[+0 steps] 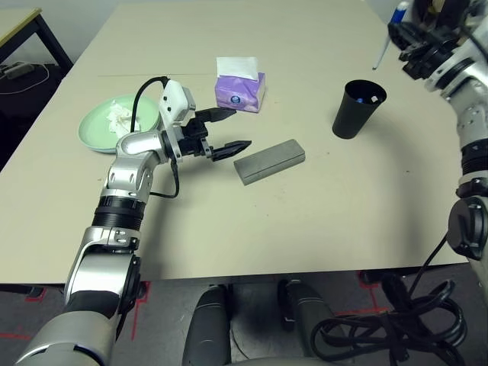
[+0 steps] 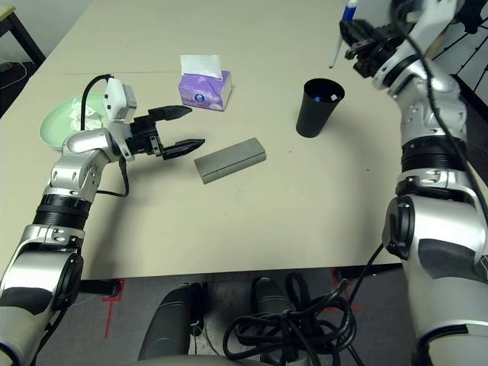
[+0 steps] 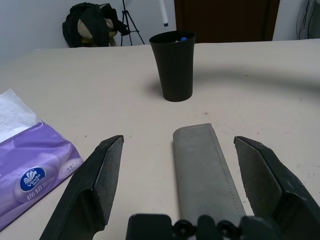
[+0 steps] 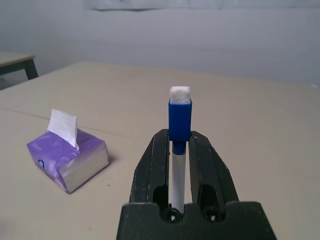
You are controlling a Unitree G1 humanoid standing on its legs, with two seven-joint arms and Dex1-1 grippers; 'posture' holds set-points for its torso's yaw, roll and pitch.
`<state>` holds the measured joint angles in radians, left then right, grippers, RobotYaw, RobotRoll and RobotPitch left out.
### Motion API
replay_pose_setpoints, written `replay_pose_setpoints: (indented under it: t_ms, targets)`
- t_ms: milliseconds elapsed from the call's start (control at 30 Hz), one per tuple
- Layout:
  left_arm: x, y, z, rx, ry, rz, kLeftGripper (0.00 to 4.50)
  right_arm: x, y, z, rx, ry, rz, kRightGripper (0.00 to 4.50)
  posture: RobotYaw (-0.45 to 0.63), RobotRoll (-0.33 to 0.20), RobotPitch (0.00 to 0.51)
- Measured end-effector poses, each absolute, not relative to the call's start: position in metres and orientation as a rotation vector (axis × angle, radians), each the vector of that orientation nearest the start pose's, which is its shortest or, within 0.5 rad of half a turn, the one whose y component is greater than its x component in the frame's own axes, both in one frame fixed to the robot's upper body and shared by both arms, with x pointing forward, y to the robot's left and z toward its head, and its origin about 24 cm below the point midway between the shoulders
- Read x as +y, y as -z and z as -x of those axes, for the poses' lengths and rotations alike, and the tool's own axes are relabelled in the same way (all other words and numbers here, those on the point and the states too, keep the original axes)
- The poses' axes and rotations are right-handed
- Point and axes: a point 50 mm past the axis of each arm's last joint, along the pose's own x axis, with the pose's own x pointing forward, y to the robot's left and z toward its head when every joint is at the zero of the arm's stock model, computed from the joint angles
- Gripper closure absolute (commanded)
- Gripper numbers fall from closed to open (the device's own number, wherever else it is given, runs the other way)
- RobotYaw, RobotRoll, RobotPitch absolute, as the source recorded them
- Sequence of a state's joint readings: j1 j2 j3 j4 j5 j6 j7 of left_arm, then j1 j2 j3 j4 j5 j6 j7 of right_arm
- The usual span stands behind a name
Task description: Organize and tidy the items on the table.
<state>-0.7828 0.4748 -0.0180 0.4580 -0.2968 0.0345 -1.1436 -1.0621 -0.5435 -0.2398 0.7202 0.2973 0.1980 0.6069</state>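
Right claw (image 2: pixel 358 34) gripping pen (image 1: pixel 380 53) above cup (image 1: pixel 358 108); left claw (image 1: pixel 221 131) gaping beside case (image 1: pixel 269 161). Risking missing the cup, pen hanging tilted.

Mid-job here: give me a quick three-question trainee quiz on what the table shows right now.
1. True or false: the right gripper is shut on the pen.
2. Which item lies just ahead of the open left gripper? A) tissue box B) glasses case C) black cup
3. What rests on the green plate?

Key:
1. True.
2. B; the case sits between the spread fingers' line in the left wrist view, untouched.
3. Crumpled white tissue.
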Motion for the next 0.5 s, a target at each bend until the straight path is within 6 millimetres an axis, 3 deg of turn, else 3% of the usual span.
replay_pose_setpoints:
  t_ms: [500]
  targets:
    - [0.1686, -0.1893, -0.3496, -0.177, 1.124, -0.305, 0.00, -0.2339, -0.2589, -0.3831, -0.246, -0.327, 0.049, 4.09, -0.03, 0.000, 0.106]
